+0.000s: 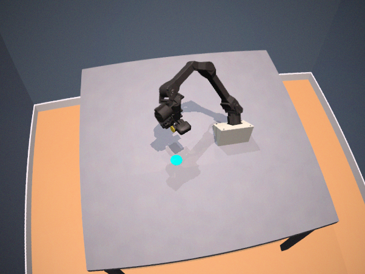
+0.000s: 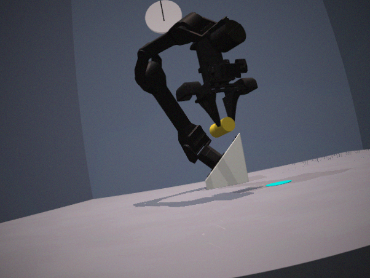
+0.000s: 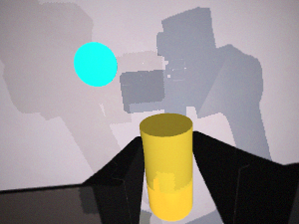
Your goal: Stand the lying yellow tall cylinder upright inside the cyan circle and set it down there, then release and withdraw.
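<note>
The yellow tall cylinder (image 1: 173,129) (image 2: 222,127) (image 3: 169,168) is held high above the table, lying nearly level with a slight tilt in the exterior view. My gripper (image 2: 227,123) (image 3: 166,139) is shut on it, with one finger on each side. In the top view most of the cylinder is hidden by the gripper, and only one end shows. The cyan circle (image 1: 176,160) (image 2: 278,183) (image 3: 96,64) lies flat on the table with nothing on it. The gripper is above and to one side of it, and in the wrist view the circle is at the upper left.
The arm's pale wedge-shaped base (image 1: 233,135) (image 2: 232,167) stands on the grey table (image 1: 212,212) (image 2: 153,240), to the right of the circle in the top view. Shadows of the arm fall on the table around the circle.
</note>
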{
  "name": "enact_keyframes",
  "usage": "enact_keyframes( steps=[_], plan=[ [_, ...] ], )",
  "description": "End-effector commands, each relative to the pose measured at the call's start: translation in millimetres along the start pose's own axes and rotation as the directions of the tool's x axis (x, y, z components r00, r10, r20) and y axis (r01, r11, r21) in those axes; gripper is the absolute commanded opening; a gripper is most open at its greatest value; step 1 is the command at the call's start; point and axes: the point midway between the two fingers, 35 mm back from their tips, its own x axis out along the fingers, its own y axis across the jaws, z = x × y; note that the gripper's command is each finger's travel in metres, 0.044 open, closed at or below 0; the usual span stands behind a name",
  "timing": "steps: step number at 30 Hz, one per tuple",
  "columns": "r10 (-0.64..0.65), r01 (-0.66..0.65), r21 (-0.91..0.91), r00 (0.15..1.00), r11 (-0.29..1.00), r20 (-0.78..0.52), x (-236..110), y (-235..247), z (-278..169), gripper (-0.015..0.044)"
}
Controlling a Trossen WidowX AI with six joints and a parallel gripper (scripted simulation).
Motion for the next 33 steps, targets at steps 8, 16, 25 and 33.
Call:
enact_keyframes(
  steps=[8, 16, 25, 33],
  plan=[
    [-0.001, 0.001, -0.219, 1.000, 0.976, -0.001, -1, 24, 16, 0.0105],
    [-0.005, 0.003, -0.376, 1.000, 0.927, -0.005, 1, 43, 27, 0.0105],
    [-0.010, 0.004, -0.540, 1.000, 0.842, -0.008, 3, 64, 38, 0.0105],
    [-0.014, 0.004, -0.649, 1.000, 0.761, -0.011, 6, 81, 45, 0.0105]
  ],
)
